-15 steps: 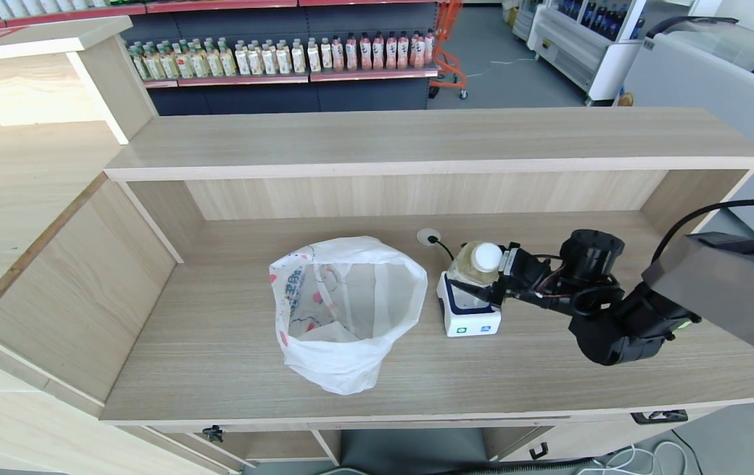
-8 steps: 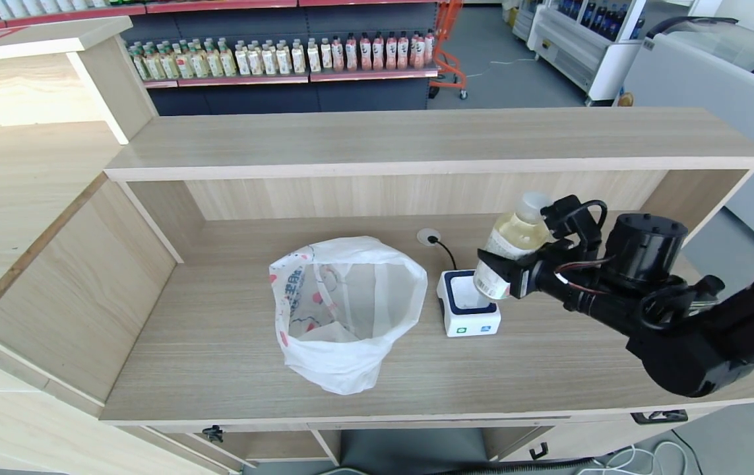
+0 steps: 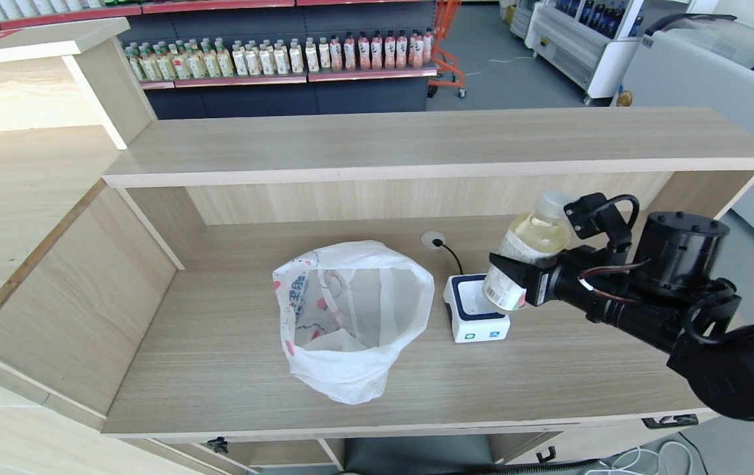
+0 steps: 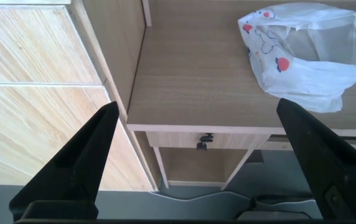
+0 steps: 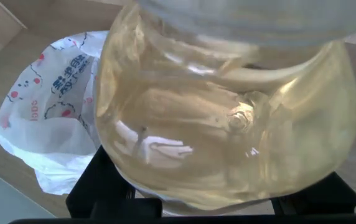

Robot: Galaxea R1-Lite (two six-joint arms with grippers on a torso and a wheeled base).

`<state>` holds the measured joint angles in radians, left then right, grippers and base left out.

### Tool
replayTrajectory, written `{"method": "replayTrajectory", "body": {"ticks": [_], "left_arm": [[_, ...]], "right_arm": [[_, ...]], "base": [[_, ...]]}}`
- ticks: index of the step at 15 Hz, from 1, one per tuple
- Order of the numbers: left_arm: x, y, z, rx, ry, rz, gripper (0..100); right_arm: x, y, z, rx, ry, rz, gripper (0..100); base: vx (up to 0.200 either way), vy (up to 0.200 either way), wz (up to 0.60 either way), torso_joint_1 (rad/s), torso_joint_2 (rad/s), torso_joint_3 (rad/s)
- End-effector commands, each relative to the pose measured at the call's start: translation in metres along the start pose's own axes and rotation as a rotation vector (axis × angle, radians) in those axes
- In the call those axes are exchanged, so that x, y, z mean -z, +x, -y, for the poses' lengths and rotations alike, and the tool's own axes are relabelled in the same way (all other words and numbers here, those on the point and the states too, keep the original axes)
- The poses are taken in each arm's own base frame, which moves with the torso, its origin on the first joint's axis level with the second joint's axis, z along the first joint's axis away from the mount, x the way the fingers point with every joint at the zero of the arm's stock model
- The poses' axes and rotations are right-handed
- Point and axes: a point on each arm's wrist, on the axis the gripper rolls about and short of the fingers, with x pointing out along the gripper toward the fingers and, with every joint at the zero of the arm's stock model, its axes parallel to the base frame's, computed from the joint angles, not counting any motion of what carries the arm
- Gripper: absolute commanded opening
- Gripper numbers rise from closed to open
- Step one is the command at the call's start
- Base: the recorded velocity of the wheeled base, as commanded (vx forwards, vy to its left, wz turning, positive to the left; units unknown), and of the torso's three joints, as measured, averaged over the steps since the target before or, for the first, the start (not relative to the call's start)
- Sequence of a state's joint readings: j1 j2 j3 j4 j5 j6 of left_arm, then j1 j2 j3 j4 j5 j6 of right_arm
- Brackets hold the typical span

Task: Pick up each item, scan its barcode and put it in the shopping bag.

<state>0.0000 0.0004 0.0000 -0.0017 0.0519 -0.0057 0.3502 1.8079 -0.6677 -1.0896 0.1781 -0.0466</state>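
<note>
Brightly and evenly lit from overhead. Blown out to near white on the wood panel (image 3: 14,92) at far left. Softly shaded under the ledge (image 3: 416,142), along the far back of the counter (image 3: 548,369). Just a faint, diffuse shadow at the near side of the shopping bag (image 3: 344,376), itself translucent and glowing. Pale reflections on the freezer lid (image 3: 713,46) at far right. Bright glints inside the bottle (image 5: 228,124). Not visibly bowed toward the left and right edges.
</note>
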Motion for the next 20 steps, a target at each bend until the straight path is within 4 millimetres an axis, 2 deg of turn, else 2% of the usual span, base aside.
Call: {"method": "replayTrajectory", "body": {"ticks": [1, 3, 6, 7, 9, 12, 18, 20], "left_arm": [[0.000, 0.000, 0.000, 0.000, 0.000, 0.000, 100], [0.000, 0.000, 0.000, 0.000, 0.003, 0.000, 100], [0.000, 0.000, 0.000, 0.000, 0.004, 0.000, 100], [0.000, 0.000, 0.000, 0.000, 0.004, 0.000, 100], [0.000, 0.000, 0.000, 0.000, 0.004, 0.000, 100], [0.000, 0.000, 0.000, 0.000, 0.006, 0.000, 100], [0.000, 0.000, 0.000, 0.000, 0.006, 0.000, 100], [0.000, 0.000, 0.000, 0.000, 0.006, 0.000, 100]], "right_arm": [[0.003, 0.018, -0.009, -0.039, -0.002, 0.006, 0], [0.014, 0.039, -0.014, -0.063, -0.003, -0.005, 0], [0.028, 0.070, -0.020, -0.161, -0.003, -0.004, 0], [0.030, 0.074, -0.022, -0.176, -0.003, -0.003, 0], [0.048, 0.094, -0.021, -0.222, 0.001, -0.009, 0], [0.061, 0.109, -0.019, -0.224, -0.002, -0.005, 0], [0.086, 0.137, -0.030, -0.304, -0.019, 0.024, 0], [0.096, 0.145, -0.028, -0.300, -0.083, 0.030, 0]], "base": [[0.000, 0.200, 0.00, 0.012, 0.00, 0.002], [0.000, 0.200, 0.00, -0.002, 0.00, 0.002], [0.000, 0.000, 0.00, 0.000, 0.00, 0.000], [0.000, 0.000, 0.00, 0.000, 0.00, 0.000], [0.000, 0.000, 0.00, 0.000, 0.00, 0.000], [0.000, 0.000, 0.00, 0.000, 0.00, 0.000], [0.000, 0.000, 0.00, 0.000, 0.00, 0.000], [0.000, 0.000, 0.00, 0.000, 0.00, 0.000]]}}
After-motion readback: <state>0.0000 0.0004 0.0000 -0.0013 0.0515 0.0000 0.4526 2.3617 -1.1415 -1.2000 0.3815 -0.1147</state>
